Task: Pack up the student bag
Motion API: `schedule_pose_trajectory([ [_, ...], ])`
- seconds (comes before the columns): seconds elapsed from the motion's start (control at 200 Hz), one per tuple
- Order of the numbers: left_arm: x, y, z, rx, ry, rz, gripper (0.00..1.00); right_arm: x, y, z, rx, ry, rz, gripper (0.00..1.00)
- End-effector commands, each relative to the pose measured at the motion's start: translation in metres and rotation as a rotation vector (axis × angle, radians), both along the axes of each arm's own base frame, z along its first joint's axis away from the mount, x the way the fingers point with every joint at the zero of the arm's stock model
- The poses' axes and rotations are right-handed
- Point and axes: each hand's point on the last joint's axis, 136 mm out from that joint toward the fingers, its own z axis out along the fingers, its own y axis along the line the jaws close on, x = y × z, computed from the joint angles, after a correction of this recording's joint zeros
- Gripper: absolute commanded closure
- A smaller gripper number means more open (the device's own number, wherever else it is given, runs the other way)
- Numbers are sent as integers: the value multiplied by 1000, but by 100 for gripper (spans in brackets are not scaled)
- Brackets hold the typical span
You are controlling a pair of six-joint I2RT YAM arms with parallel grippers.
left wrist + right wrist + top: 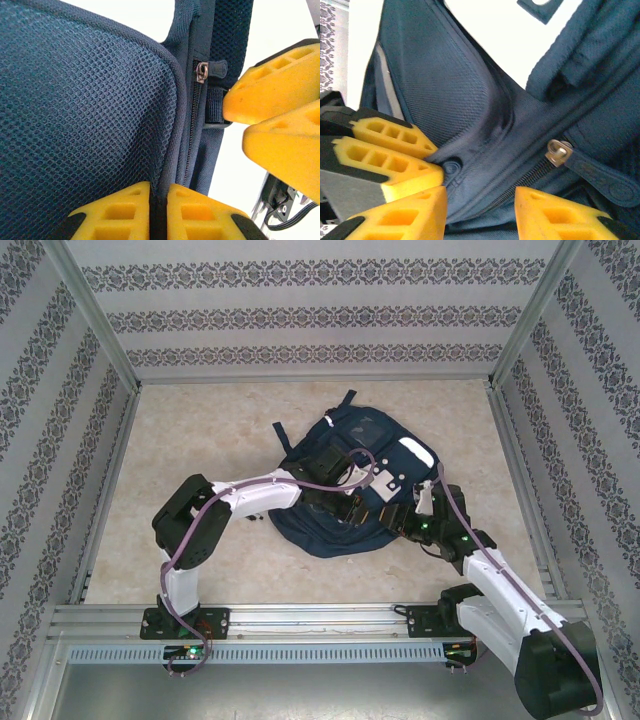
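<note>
Seeing the student bag (330, 530) lying crumpled at the centre of the top view on the pale table (200, 440). Finding the left gripper (158, 192) clenching the bag's piped mesh edge at the bottom of the left wrist view. Finding the right gripper (480, 200) standing parted at the bottom of its own view, straddling fabric beside the zipper pull (559, 151).

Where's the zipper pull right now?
In the right wrist view, the zipper pull sits right of centre on the student bag, just above the right gripper.
</note>
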Motion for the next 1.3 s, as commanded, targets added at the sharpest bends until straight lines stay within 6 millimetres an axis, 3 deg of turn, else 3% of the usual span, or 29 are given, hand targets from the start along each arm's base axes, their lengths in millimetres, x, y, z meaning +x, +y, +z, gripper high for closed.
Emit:
schedule_pose_trajectory([
  [0.0, -8, 3, -1, -16, 44, -18, 86, -2, 4, -2, 10, -19, 29, 59],
  [0.465, -8, 5, -7, 9, 58, -1, 83, -6, 10, -6, 23, -14, 68, 58],
  [0.655, -8, 7, -9, 41, 57, -4, 100, -6, 11, -7, 22, -20, 81, 59],
  [0.809, -8, 6, -4, 30, 65, -5, 100, -7, 19, -6, 0, -55, 141, 57],
  [0.954, -8, 2, 10, -41, 118, 14, 100, -7, 26, 6, -102, -204, 264, 54],
  [1.049, -2, 4, 20, -89, 142, 41, 100, -1, 30, 21, -203, -401, 346, 55],
  [1.159, 4, 6, 34, -140, 157, 58, 100, -4, 46, 39, -187, -701, 457, 50],
  [1.294, 5, 6, 49, -205, 187, 62, 100, -1, 49, 38, -219, -869, 471, 46],
])
